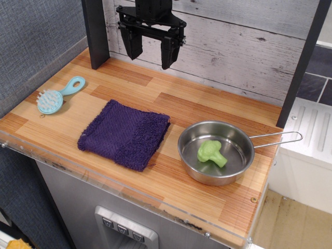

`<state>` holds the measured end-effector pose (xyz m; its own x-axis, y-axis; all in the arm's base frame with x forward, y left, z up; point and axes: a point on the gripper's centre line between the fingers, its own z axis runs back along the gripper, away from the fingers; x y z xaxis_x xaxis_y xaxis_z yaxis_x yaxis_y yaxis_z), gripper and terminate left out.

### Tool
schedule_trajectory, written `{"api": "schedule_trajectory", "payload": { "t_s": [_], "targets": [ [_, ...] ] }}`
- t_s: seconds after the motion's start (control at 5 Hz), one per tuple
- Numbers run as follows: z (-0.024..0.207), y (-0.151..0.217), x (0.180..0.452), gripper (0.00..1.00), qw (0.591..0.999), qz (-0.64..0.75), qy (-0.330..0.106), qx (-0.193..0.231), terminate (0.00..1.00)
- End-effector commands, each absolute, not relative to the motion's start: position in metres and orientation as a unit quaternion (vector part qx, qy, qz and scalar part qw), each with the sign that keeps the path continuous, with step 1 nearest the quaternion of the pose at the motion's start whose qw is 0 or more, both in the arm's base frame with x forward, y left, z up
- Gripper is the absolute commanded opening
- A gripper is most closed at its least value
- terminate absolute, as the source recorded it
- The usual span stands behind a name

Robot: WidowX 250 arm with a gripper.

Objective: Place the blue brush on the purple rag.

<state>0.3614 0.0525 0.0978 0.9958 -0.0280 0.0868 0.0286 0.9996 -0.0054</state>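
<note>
Above the counter's back edge, the gripper [150, 50] hangs open and empty; the blue brush [58, 96] lies front-left, its handle pointing back-right.

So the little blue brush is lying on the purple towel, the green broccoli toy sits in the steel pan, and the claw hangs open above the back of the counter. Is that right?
Not quite. In the observation.image view the blue brush lies on the bare wooden counter, left of the purple towel and apart from it. The rest holds: the broccoli toy sits in the steel pan, and the claw hangs open above the back.
</note>
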Motion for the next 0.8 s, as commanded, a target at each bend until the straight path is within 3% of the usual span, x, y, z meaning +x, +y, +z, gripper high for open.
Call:
{"api": "schedule_trajectory", "payload": {
  "t_s": [0.0, 0.2, 0.6],
  "targets": [
    [0.098, 0.053, 0.361, 1.0, 0.999, -0.014, -0.043, -0.003, 0.0],
    [0.103, 0.07, 0.355, 1.0, 0.996, -0.013, -0.085, -0.02, 0.0],
    [0.099, 0.144, 0.308, 1.0, 0.994, 0.024, -0.103, 0.02, 0.0]
  ]
}}
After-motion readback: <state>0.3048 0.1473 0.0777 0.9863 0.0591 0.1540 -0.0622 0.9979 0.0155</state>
